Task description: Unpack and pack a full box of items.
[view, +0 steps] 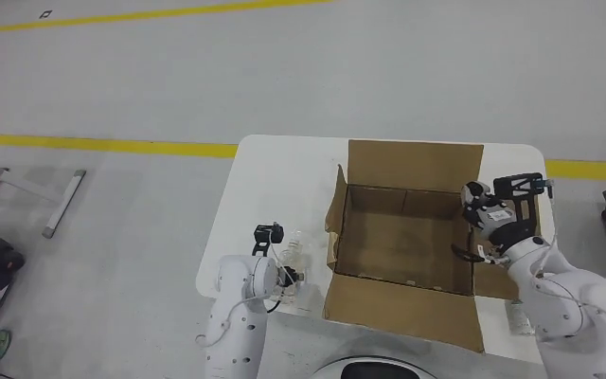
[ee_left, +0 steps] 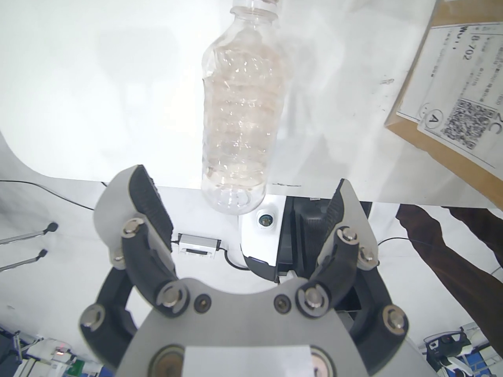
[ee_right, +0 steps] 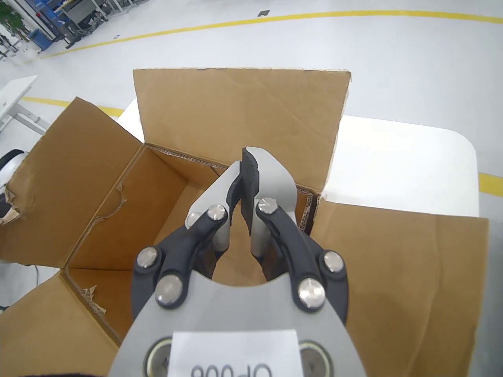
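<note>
The right gripper (ee_right: 247,170) hangs over the open cardboard box (ee_right: 239,111), its two fingers pressed together so that the black pads (ee_right: 248,182) meet, with nothing between them. The box's far flap stands upright, and a side flap with a torn edge (ee_right: 70,182) splays outward. The box sits on a white table (ee_right: 401,166) with a rounded corner. Beyond it, a curved yellow line (ee_right: 353,14) crosses the grey floor.

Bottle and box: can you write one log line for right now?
left hand: open, by bottle | bottle: lying on table | right hand: shut, above open box
</note>
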Motion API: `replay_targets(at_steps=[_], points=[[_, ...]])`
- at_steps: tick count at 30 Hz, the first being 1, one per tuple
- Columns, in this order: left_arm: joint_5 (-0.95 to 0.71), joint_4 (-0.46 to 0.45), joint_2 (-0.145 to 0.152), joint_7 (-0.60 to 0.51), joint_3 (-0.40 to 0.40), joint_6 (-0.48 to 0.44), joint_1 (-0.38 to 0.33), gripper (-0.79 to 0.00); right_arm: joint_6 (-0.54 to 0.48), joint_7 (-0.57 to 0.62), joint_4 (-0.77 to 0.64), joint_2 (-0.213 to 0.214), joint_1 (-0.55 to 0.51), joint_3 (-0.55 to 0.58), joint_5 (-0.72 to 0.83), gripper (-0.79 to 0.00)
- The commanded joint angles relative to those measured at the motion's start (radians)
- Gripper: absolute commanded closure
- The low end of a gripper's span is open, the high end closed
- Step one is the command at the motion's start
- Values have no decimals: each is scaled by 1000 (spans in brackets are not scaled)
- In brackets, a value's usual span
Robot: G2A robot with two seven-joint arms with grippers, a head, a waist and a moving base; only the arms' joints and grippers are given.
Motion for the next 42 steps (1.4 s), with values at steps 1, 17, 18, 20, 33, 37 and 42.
replay_targets(at_steps=[1,17,18,20,33,37,42], points=[[29,12,3,21,8,-6,3,-785,-20,7,5,3,4,23,38,0],[58,72,13,57,27,2,-9,-785,-54,27,45,18,26,44,74,0],[50,80,13,58,29,-2,-13,-785,-53,26,47,19,28,43,73,0],[50,95,14,59,31,-6,-20,-785,-52,26,49,20,31,41,72,0],[45,176,21,68,37,-13,-59,-785,-39,31,73,28,44,24,68,0],[46,190,22,67,45,-10,-66,-785,-36,29,79,31,49,20,66,0],[46,208,25,69,48,-10,-76,-779,-29,32,85,34,54,19,66,0]])
